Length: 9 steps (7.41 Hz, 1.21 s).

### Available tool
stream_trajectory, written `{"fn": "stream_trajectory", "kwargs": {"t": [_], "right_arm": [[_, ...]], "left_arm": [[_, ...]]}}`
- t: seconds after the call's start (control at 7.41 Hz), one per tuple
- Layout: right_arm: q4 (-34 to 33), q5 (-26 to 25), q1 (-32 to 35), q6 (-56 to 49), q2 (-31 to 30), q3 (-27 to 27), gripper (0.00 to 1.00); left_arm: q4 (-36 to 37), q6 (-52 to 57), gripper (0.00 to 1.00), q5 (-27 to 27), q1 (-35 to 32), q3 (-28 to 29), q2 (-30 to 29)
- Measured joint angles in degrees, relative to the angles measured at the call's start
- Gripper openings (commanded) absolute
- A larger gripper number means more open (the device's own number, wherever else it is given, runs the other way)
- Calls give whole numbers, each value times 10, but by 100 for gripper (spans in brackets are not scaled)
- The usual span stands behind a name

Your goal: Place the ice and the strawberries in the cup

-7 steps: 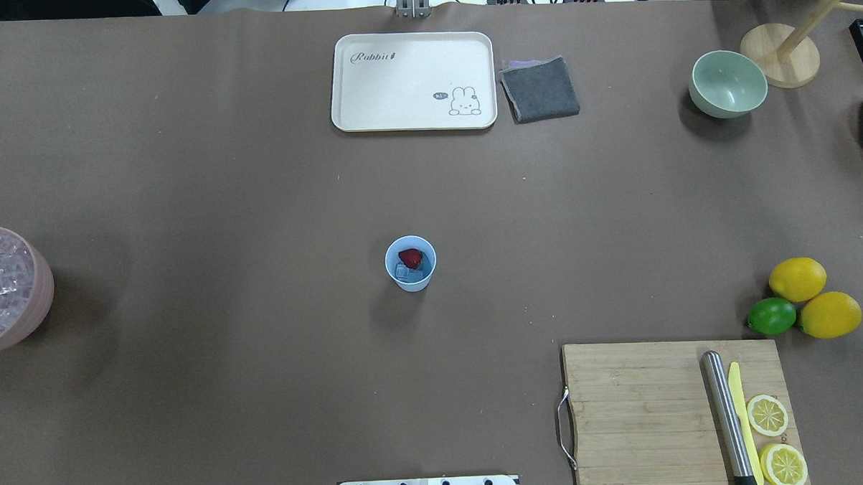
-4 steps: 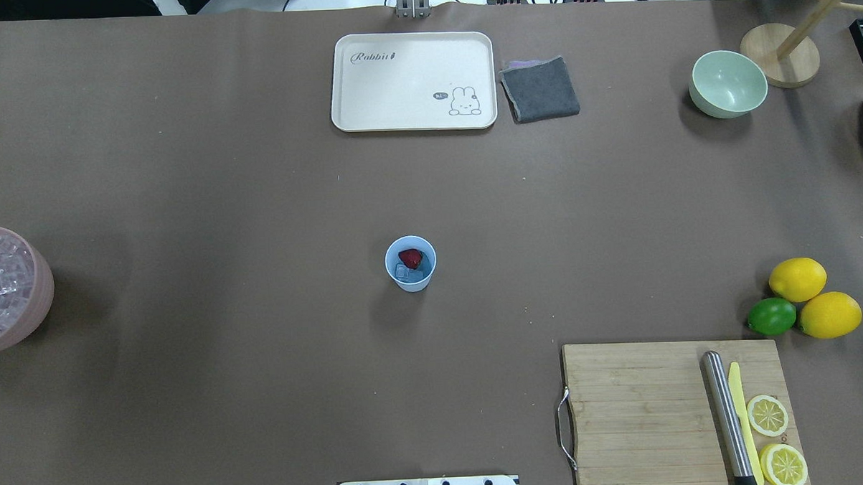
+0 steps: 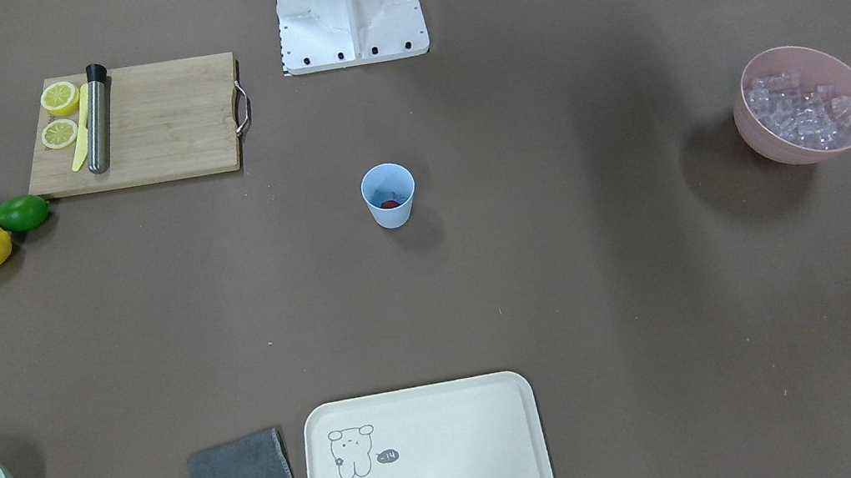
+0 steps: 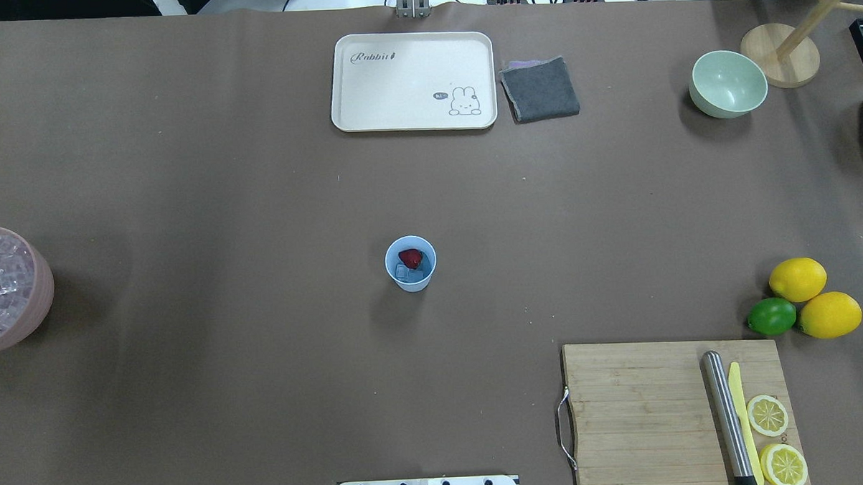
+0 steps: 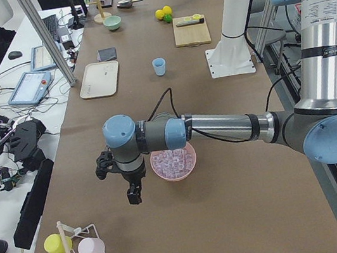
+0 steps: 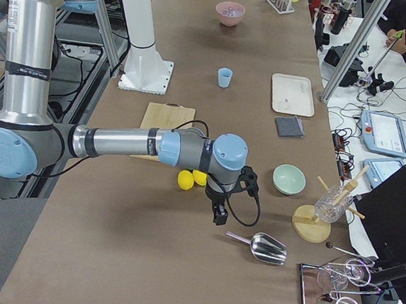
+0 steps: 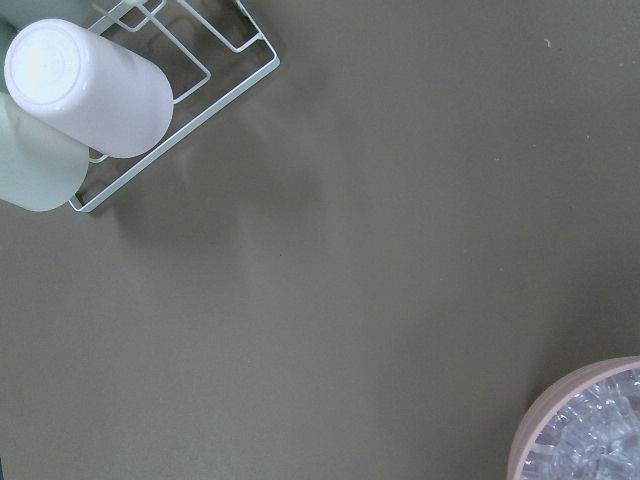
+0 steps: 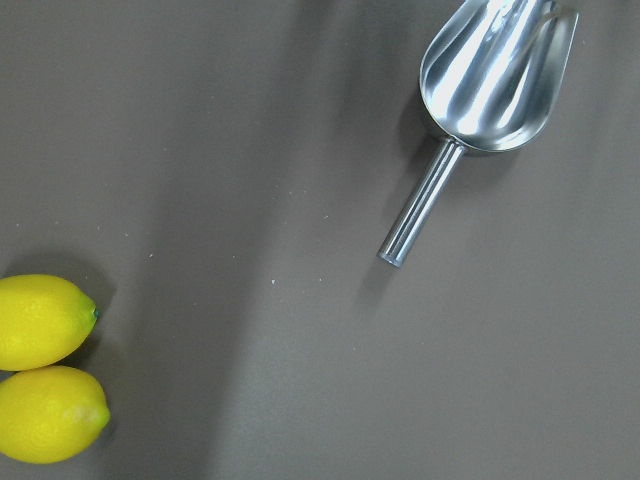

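Note:
The light-blue cup (image 4: 411, 279) stands upright at the table's middle; it also shows in the front view (image 3: 391, 214). Inside it lie a dark-red strawberry (image 4: 410, 257) and clear ice cubes (image 4: 404, 273). More ice (image 3: 803, 111) fills a pink bowl (image 3: 765, 142) at the robot's left end. My left gripper (image 5: 133, 193) hangs beside that bowl, seen only in the left side view. My right gripper (image 6: 219, 214) hangs near the lemons, seen only in the right side view. I cannot tell whether either is open or shut.
A cream tray (image 4: 411, 42) and grey cloth (image 4: 539, 89) lie at the far edge. A mint bowl (image 4: 727, 83), lemons (image 4: 797, 278), a lime (image 4: 771, 316) and a cutting board (image 4: 638, 407) are on the right. A metal scoop (image 8: 480, 90) and a cup rack (image 7: 180, 90) lie near the ends.

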Motion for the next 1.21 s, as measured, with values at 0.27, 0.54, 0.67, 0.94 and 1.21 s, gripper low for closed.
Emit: {"fn": "stream_trajectory", "kwargs": {"t": [0.27, 0.54, 0.67, 0.94, 1.21], "right_arm": [[0, -1, 3, -1, -2, 2, 100], [0, -2, 4, -1, -2, 2, 100], [0, -2, 4, -1, -3, 2, 100], [0, -3, 4, -1, -4, 2, 100], [0, -3, 4, -2, -6, 1, 100]], "left_arm": [[-1, 0, 97, 1, 0, 14, 1], [-1, -2, 97, 0, 0, 18, 4], [-1, -3, 97, -1, 0, 17, 6], [0, -5, 97, -28, 0, 18, 7], [0, -7, 97, -65, 0, 19, 10]]}}
